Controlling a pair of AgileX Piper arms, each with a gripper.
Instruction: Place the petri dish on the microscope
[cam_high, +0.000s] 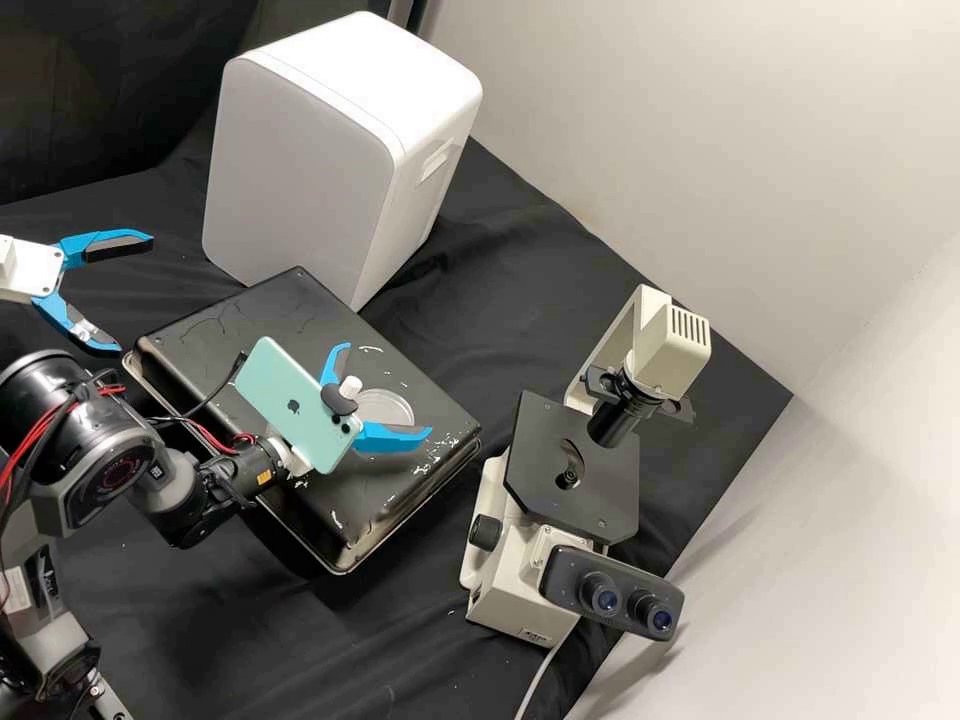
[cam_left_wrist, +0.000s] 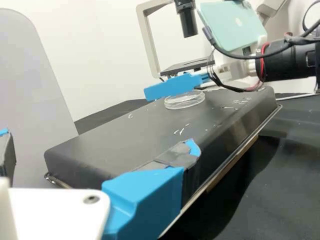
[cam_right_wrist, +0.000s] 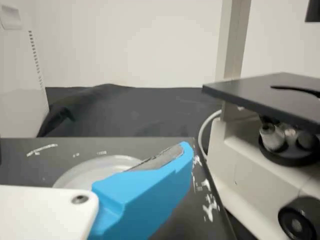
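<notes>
A clear round plastic petri dish (cam_high: 386, 406) lies flat on a scuffed black rectangular tray (cam_high: 250, 335), left of centre in the high view and toward the tray's right-hand end. The right gripper (cam_high: 388, 392), white with two bright blue fingers, sits low over the tray with its fingers spread apart, one on each side of the dish. Whether either finger touches the rim cannot be told. A mint-green smartphone (cam_high: 295, 415) is mounted on that dark grey arm just behind the gripper.

The left gripper (cam_high: 134, 292) hangs at the left edge of the high view, just beside the tray's left end, its blue fingers wide apart with nothing between them. Its own wrist view looks along the tray to the dish (cam_left_wrist: 185, 99) at the far end.

A cream and black microscope (cam_high: 510, 580) stands on the black cloth (cam_high: 480, 280) right of centre in the high view, just beside the tray's right end. Its flat black stage (cam_high: 580, 480) is higher than the tray, and the dish is apart from it. The right wrist view shows the dish (cam_right_wrist: 95, 167) close by and the stage (cam_right_wrist: 270, 97) beyond it.

A tall white box with rounded corners (cam_high: 330, 150) stands behind the tray, in the upper left of the high view
</notes>
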